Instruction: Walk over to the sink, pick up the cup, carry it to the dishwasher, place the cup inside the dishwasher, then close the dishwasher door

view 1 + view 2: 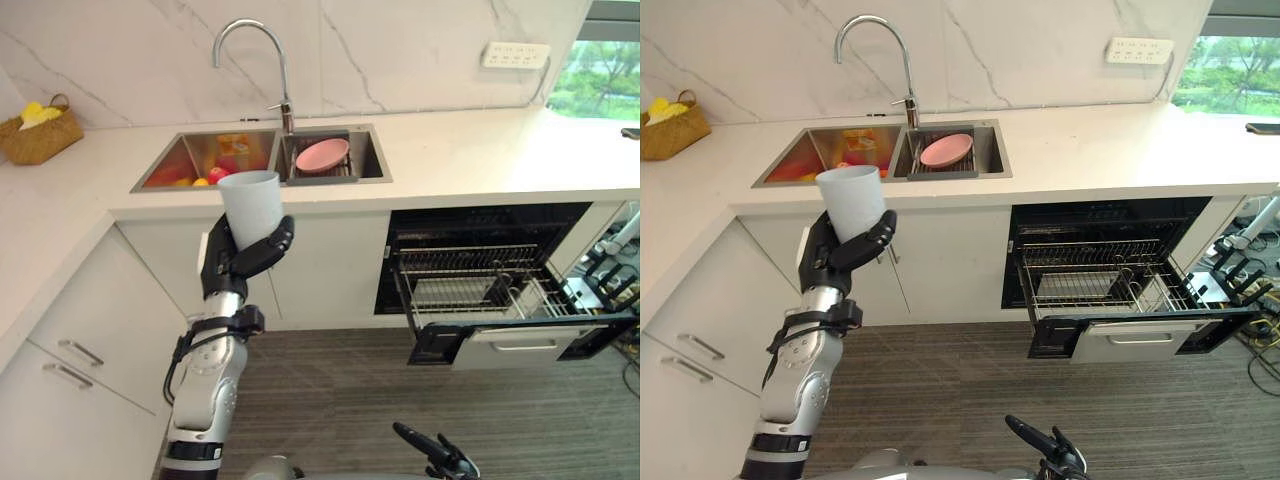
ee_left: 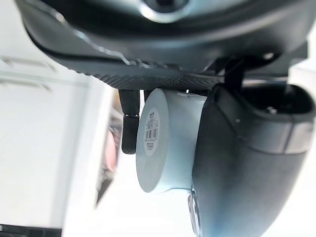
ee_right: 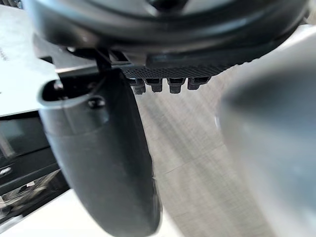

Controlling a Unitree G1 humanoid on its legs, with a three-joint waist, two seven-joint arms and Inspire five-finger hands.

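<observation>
Lowest in the frame, the right hand hangs over the floor, fingers loosely straight and holding nothing. At left-centre the left hand has its fingers and thumb wrapped round the lower part of the cup. That pale cup is upright in the air, mouth up, in front of the sink and touching nothing else.

The step in hand looks like the carry to the dishwasher, which stands open at the right of the frame with its door folded down and its wire rack drawn out. To do it well, keep the cup level and the grip firm, since the hold is low on a smooth wall. Travel toward the right of the frame clear of the counter edge. Come in above the lowered door rather than across it, so neither arm knocks it, and aim for an empty stretch of rack.

White stone counter runs across the frame. The sink holds a pink plate in one basin and fruit in the other, under a curved tap. A wicker basket sits upper left, a socket and a window upper right, and white cabinets lower left
</observation>
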